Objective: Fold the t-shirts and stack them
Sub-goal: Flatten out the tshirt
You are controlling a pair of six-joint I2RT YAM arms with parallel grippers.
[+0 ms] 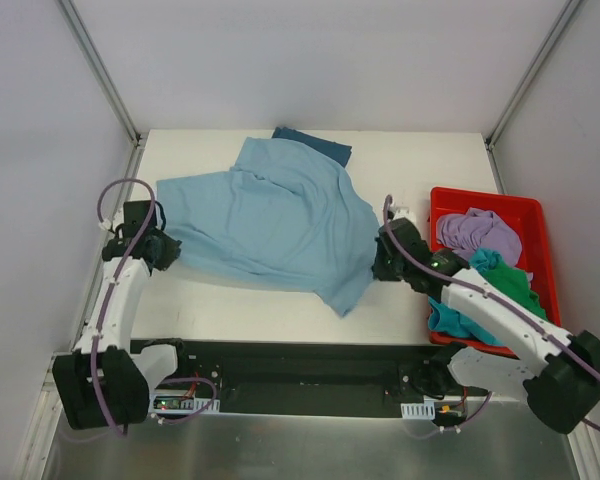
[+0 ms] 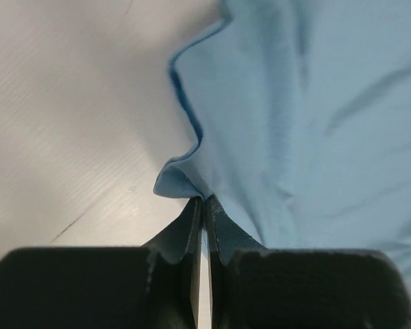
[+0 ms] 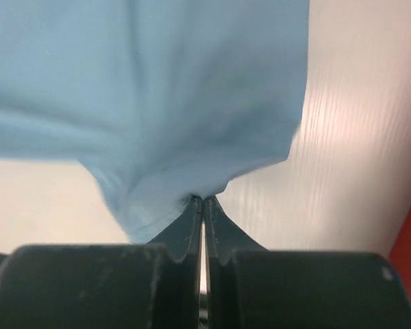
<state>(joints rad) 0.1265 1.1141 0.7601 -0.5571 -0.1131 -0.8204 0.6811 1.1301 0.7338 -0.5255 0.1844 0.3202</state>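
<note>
On the white counter, the left gripper and right gripper each pinch opposite edges of the spread sky-blue t-shirt.

Counter: white, matte, faint ribbed grain shows in both wrist views. Thin dark line on it in left wrist view, low left.
Red bin: plastic, rectangular, on counter's right side, long side running front to back, near end at counter's front edge. Shows as a red sliver at right edge of right wrist view.
Black base plate: along near edge.
Bare metal sheet: in front of plate.
White enclosure walls, aluminium struts at back corners.
</note>
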